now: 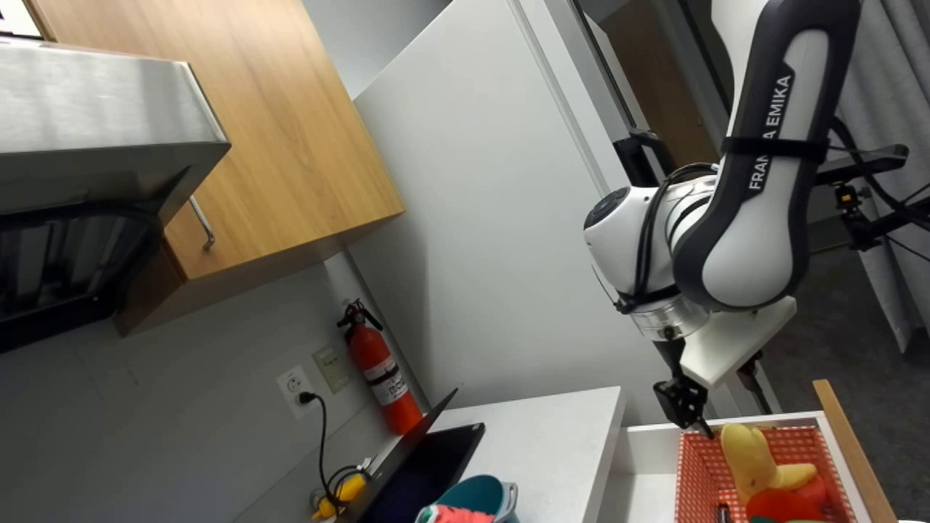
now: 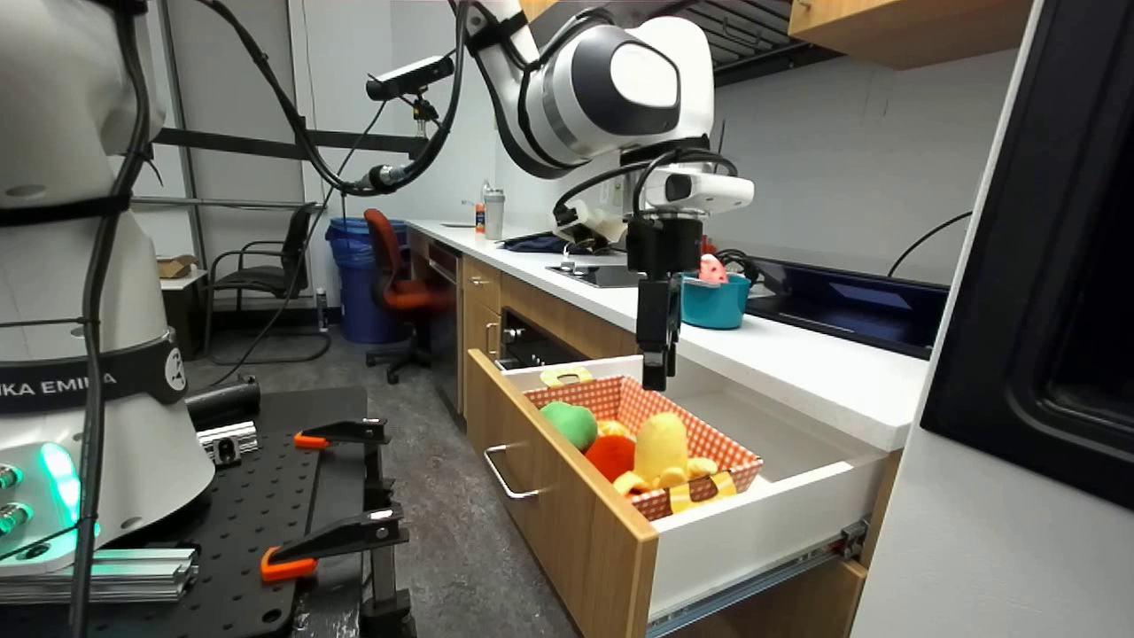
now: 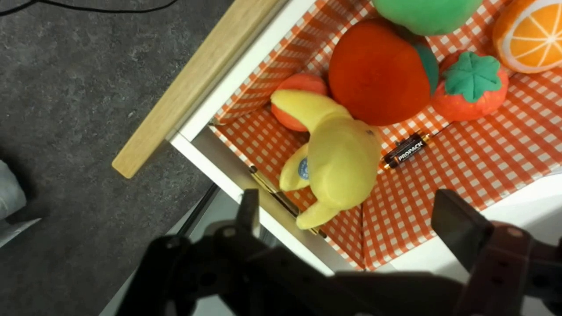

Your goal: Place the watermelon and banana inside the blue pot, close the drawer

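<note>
The banana (image 3: 342, 162), a plump yellow plush, lies in a red-checked basket inside the drawer (image 2: 549, 470), which is pulled out from the counter. My gripper (image 3: 347, 206) hangs above the basket's end with its jaws wide apart and nothing held between them. From the wrist camera, the banana appears ahead of and partly between the fingers. In an exterior view, the gripper (image 2: 657, 377) hovers over the basket, between the drawer front and the counter. Up on the white counter stands the blue pot (image 2: 714, 303). The watermelon (image 2: 711, 268), pinkish red, pokes out of its top.
Sharing the basket (image 2: 700, 430) are a green plush (image 3: 430, 13), a red round plush (image 3: 380, 72), a strawberry (image 3: 467, 87), an orange slice (image 3: 533, 37) and a battery (image 3: 406, 149). A dark slab (image 2: 842, 297) lies behind the pot. The counter edge (image 2: 797, 381) overhangs the drawer.
</note>
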Robot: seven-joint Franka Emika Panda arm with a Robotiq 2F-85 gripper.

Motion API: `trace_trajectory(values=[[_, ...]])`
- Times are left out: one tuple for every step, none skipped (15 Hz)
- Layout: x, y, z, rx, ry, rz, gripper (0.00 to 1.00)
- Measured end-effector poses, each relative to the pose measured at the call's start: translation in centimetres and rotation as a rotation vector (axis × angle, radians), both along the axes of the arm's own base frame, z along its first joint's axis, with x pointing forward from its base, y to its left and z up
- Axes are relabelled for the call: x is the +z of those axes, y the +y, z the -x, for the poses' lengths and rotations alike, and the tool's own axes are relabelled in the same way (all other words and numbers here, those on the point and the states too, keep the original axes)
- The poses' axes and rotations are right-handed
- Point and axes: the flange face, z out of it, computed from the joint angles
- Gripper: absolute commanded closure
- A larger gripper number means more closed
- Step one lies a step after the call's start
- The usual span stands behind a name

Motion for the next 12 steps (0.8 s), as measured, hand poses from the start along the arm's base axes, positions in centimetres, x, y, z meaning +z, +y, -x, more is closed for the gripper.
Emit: trace_trajectory(values=[[-0.2,-0.3,-0.3,-0.006,0.002,-0.003,0.00],[-0.4,-0.5,-0.6,-0.011,0.003,-0.006,0.00],[-0.6,-0.8,-0.9,-0.015,0.004,-0.007,0.00],[-0.7,-1.1,-1.2,-0.018,0.005,-0.007,0.00],[-1.0,-1.3,-1.5,-0.023,0.007,-0.008,0.00],[-1.2,-1.6,-1.8,-0.028,0.009,-0.010,0.00],[-1.5,-1.8,-2.0,-0.032,0.012,-0.011,0.00],[-1.8,-1.9,-2.2,-0.034,0.016,-0.011,0.00],[-2.1,-2.0,-2.3,-0.036,0.022,-0.012,0.00],[-2.5,-2.1,-2.4,-0.038,0.029,-0.013,0.00],[-2.9,-2.1,-2.5,-0.038,0.037,-0.016,0.00],[-3.3,-2.1,-2.5,-0.039,0.044,-0.018,0.00]])
